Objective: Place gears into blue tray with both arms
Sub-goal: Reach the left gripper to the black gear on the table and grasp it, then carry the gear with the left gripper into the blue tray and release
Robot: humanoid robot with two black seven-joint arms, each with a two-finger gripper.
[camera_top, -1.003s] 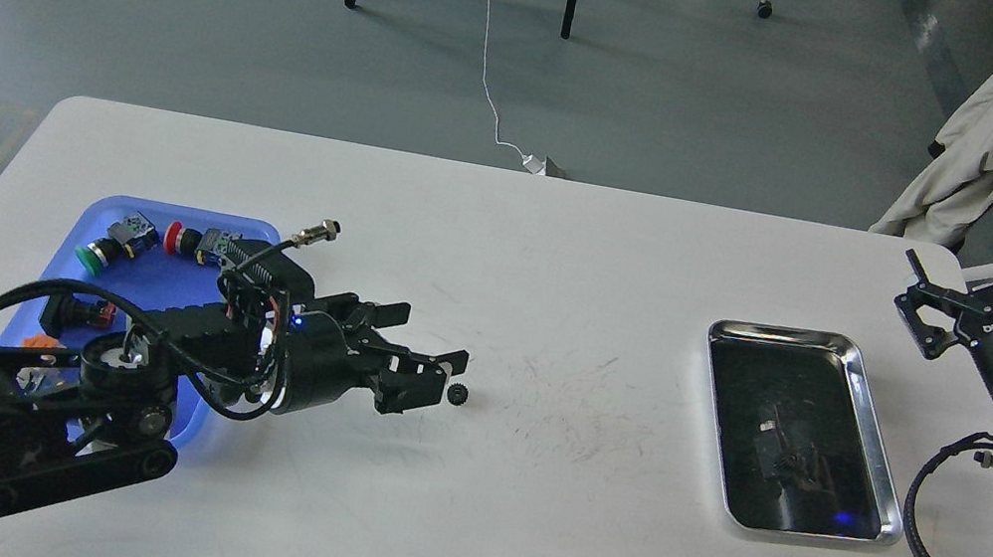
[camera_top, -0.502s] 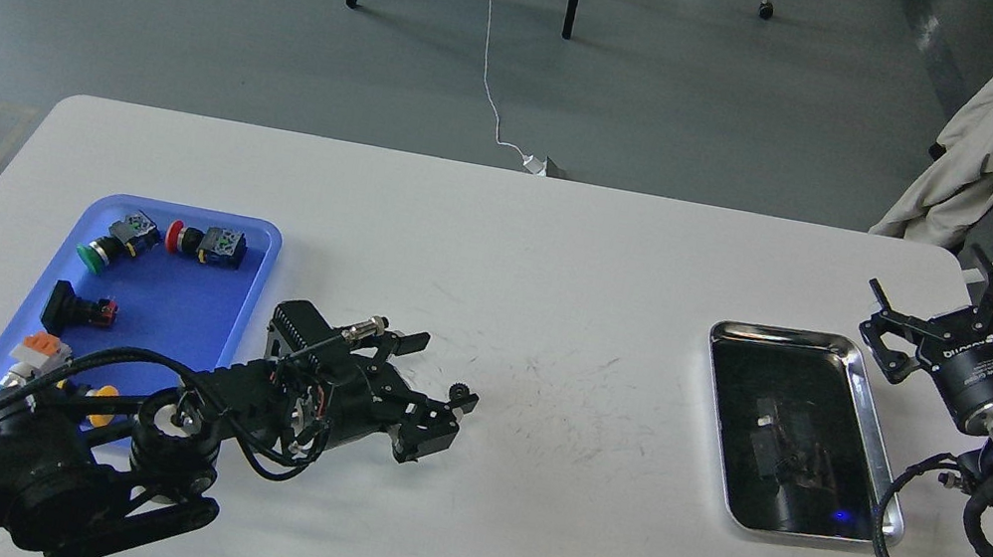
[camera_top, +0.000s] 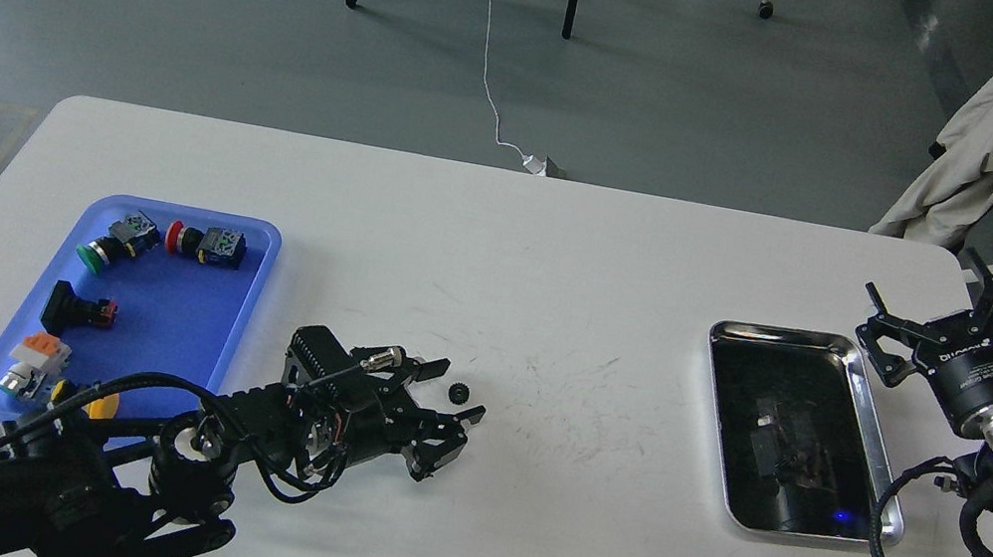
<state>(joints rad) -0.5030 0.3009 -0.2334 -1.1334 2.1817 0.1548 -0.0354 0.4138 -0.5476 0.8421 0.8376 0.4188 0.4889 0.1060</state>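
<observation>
Gear (camera_top: 458, 394), a tiny black toothed wheel, lies on the white table (camera_top: 562, 249) at centre-left of the frame, between the spread fingers of the black left gripper (camera_top: 457, 393), untouched. The flat blue plastic tray (camera_top: 177, 316) sits at left, holding coloured push-button switches (camera_top: 205, 243). At right, the black right gripper (camera_top: 950, 309) hovers with fingers apart beside the shiny silver metal tray (camera_top: 871, 452).

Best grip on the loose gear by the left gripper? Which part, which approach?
Pinch the gear across its toothed rim, coming from above. It looks to lie flat on the table, centre hole up, too low for a side grab. The left gripper is open with one finger on either side of it, so closing there should probably work.
</observation>
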